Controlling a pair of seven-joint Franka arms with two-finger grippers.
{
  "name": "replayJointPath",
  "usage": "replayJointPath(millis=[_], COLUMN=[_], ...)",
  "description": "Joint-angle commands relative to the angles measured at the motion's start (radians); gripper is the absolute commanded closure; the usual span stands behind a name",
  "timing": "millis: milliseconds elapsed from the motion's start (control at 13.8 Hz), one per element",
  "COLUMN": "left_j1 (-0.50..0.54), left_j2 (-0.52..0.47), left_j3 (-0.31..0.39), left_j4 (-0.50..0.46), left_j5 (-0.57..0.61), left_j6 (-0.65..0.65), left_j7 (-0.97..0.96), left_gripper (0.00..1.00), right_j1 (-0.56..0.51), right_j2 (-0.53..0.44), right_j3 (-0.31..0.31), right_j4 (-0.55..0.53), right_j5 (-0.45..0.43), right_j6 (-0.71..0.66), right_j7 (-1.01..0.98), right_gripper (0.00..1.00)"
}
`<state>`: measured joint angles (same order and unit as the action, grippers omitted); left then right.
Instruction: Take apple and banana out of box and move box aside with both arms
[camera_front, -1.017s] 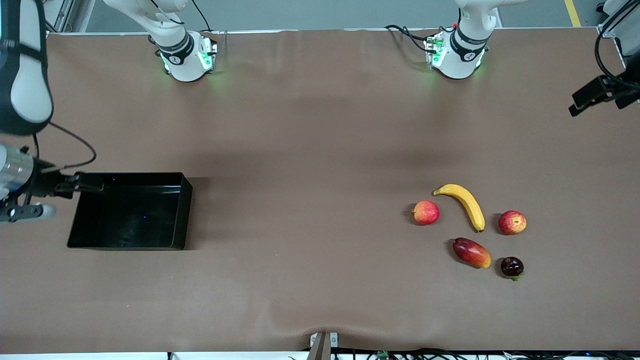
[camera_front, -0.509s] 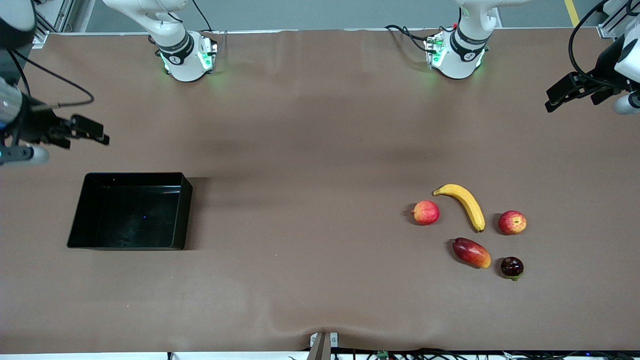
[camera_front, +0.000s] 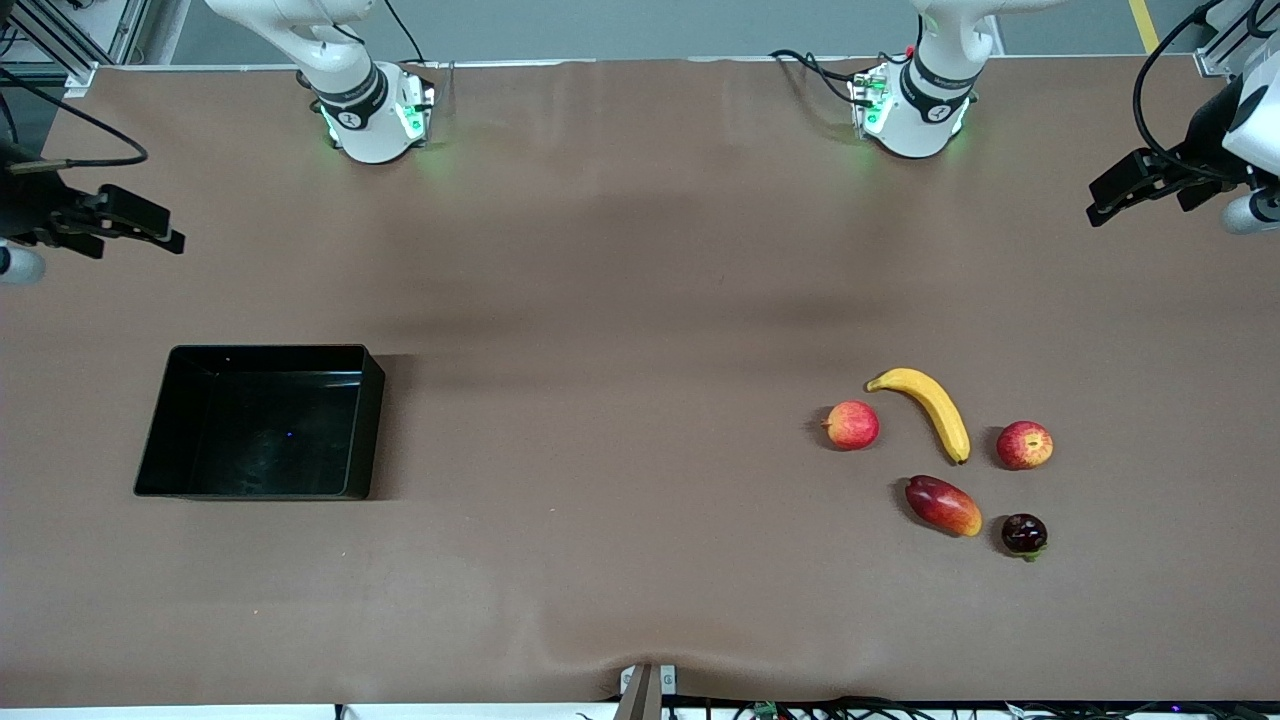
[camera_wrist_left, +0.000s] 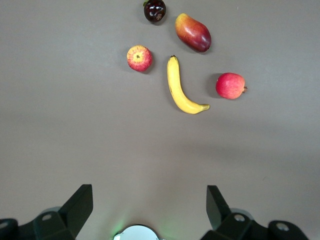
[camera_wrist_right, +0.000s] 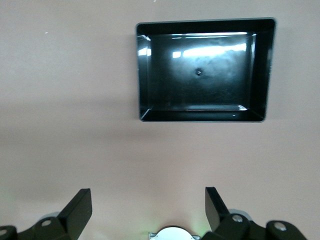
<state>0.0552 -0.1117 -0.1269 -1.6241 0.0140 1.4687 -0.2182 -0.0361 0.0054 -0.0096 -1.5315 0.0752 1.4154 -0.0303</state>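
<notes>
Banana (camera_wrist_left: 182, 88) and apple (camera_wrist_left: 139, 58) lying on the brown table (camera_front: 620, 300), well apart from the left gripper (camera_wrist_left: 148, 210), fingers (camera_wrist_left: 80, 202) spread wide with nothing between them. Same gripper (camera_front: 1135, 185) seen from the front camera hanging in the air over the left arm's end of the table, over bare cloth, fruit cluster lying nearer to the front camera. Banana (camera_front: 928, 408) curved between two round red fruits: streaked apple (camera_front: 1024, 444) toward the left arm's end, pinkish-red fruit (camera_front: 851, 424) with a small nub on the side toward the table's middle. Red-orange mango (camera_front: 942, 505) just nearer to the front camera than the banana's tip, dark round fruit (camera_front: 1024, 534) beside the mango and nearer to the camera than the apple; none of the five touching. Right gripper (camera_wrist_right: 149, 207) likewise released, fingers (camera_wrist_right: 79, 204) wide and holding nothing, black box (camera_wrist_right: 205, 70) lying well apart from them, upright and with nothing inside but glossy reflections. From the front camera, right gripper (camera_front: 125, 222) up over the right arm's end of the table, box (camera_front: 262, 421) resting flat on the cloth nearer to the camera, well apart from the fruits.
</notes>
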Motion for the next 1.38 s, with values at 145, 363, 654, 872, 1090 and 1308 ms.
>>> replayJointPath(millis=[145,363,654,872,1090,1308], left_j1=[0.006,0.008,0.008,0.011,0.012,0.012], left_j2=[-0.005,-0.005,-0.005,-0.005,-0.002,0.003], left_j3=[-0.004,-0.004,-0.004,-0.002,-0.002,-0.002], left_j4=[-0.002,-0.003,-0.003,-0.005,-0.005,-0.003], left_j5=[0.000,0.000,0.000,0.001,0.001,0.001], left_j6=[-0.001,-0.001,-0.001,-0.001,-0.001,0.002], left_j7=[-0.012,-0.012,-0.012,-0.012,-0.012,-0.012], left_gripper=[0.00,0.00,0.00,0.00,0.00,0.00], right_j1=[0.016,0.016,0.008,0.015,0.008,0.008], right_j2=[-0.008,-0.007,-0.008,-0.010,-0.010,-0.010], right_j3=[-0.016,-0.017,-0.015,-0.009,-0.013,-0.013], right_j4=[0.010,0.010,0.008,0.008,0.010,0.010], right_j5=[-0.045,-0.061,-0.066,-0.068,-0.066,-0.066], right_j6=[0.057,0.076,0.048,0.030,0.028,0.027], right_j7=[0.036,0.036,0.058,0.082,0.072,0.070], right_gripper=[0.00,0.00,0.00,0.00,0.00,0.00])
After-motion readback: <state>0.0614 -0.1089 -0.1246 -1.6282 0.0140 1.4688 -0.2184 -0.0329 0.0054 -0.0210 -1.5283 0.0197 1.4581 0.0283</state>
